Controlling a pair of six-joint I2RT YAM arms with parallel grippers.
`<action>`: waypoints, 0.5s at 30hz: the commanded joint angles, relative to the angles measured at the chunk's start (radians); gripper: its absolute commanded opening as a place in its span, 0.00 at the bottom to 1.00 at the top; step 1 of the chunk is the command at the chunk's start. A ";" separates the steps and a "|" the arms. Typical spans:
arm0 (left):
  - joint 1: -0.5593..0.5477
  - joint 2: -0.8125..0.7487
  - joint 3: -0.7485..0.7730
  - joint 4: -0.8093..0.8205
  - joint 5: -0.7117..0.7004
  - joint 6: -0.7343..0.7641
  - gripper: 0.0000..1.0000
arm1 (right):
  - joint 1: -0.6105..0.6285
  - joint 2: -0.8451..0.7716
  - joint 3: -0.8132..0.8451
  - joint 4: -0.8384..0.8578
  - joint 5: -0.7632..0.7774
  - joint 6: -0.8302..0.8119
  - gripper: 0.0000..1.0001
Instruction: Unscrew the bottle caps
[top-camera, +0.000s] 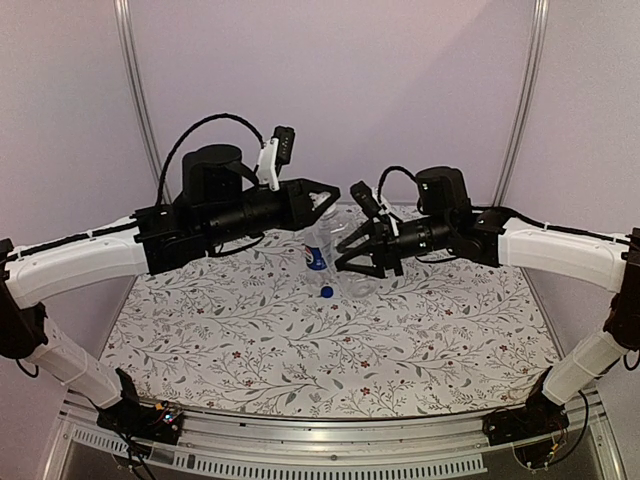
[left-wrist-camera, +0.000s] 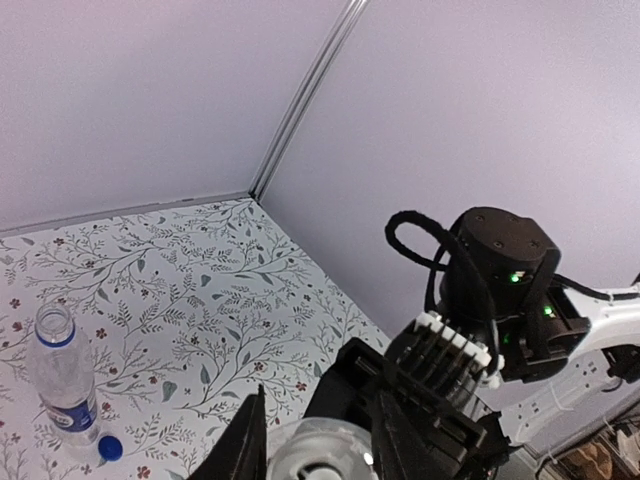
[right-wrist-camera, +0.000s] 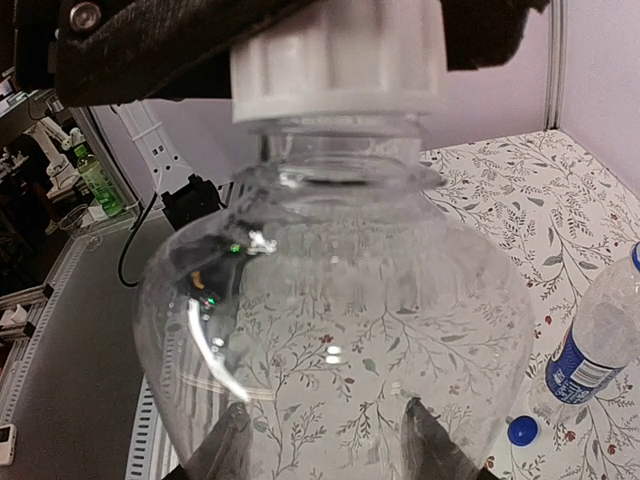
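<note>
Currently, the left gripper (top-camera: 328, 198) clamps the white cap (right-wrist-camera: 335, 60) of the clear bottle (right-wrist-camera: 330, 300); the right gripper (top-camera: 360, 258) clamps its body. The labelled bottle (left-wrist-camera: 62, 385) stands uncapped on the table (left-wrist-camera: 200, 300), blue cap (left-wrist-camera: 110, 448) just beside.

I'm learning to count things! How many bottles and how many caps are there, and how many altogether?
Bottles: 2, the labelled bottle and the clear bottle.
Caps: 2, the blue cap and the white cap.
Total: 4.
</note>
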 joint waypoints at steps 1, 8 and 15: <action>-0.030 -0.009 0.026 -0.032 -0.046 0.008 0.29 | 0.000 -0.009 0.017 -0.017 0.048 0.004 0.47; 0.025 -0.038 0.000 0.052 0.172 0.091 0.63 | -0.002 -0.018 0.007 -0.019 -0.060 -0.022 0.47; 0.118 -0.064 -0.056 0.167 0.487 0.125 0.86 | -0.002 -0.008 0.013 -0.019 -0.262 -0.046 0.48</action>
